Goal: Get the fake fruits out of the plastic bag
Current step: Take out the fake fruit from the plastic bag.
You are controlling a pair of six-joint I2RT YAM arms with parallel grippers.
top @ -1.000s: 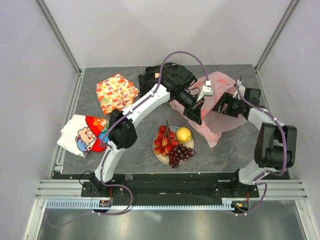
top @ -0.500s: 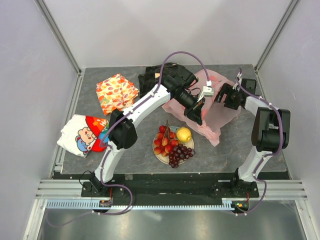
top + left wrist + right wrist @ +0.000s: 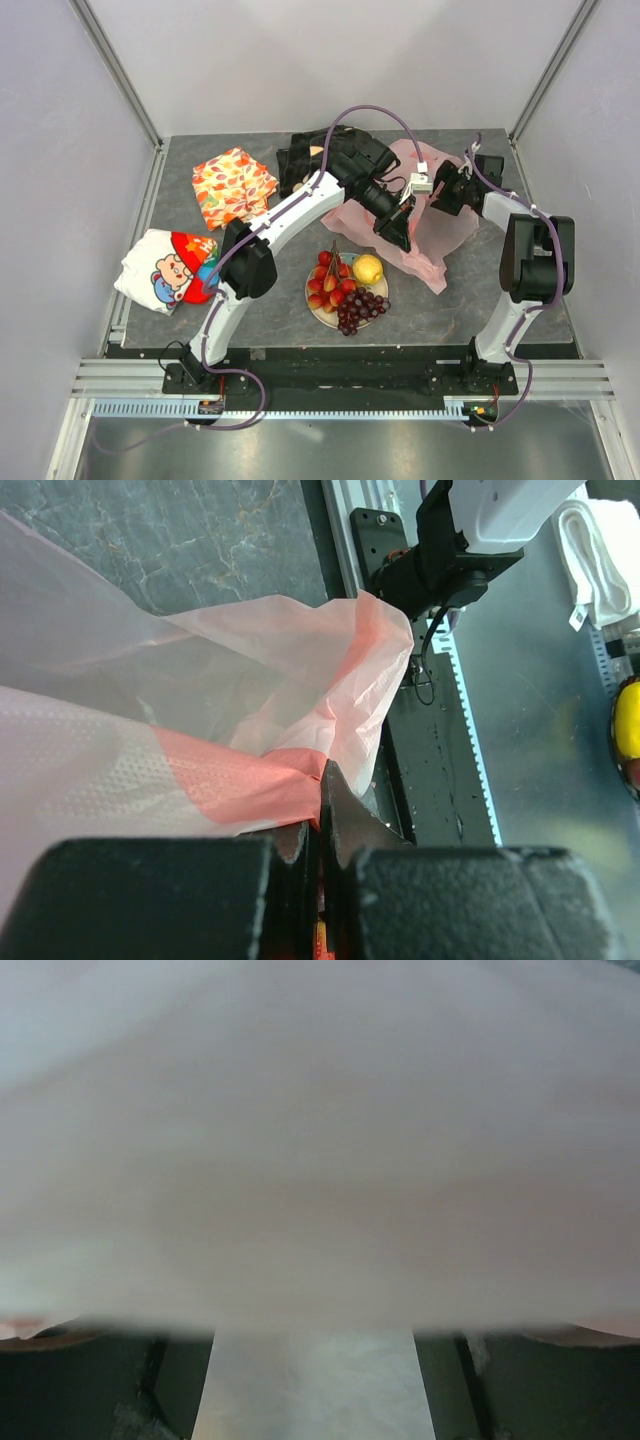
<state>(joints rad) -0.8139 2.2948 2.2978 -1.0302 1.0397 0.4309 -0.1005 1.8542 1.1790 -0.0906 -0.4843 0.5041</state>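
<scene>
My left pincer (image 3: 322, 785) is pinching a fold of the pink bag (image 3: 300, 680), and my right pincer (image 3: 447, 190) is spread at its far side. The fruits (image 3: 345, 288) sit on the plate (image 3: 320, 317) nearby. Emptying looks done, so next I'd let go gently.

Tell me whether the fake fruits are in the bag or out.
Out: the red cluster, grapes and lemon lie on the plate, beside the pink bag.
</scene>
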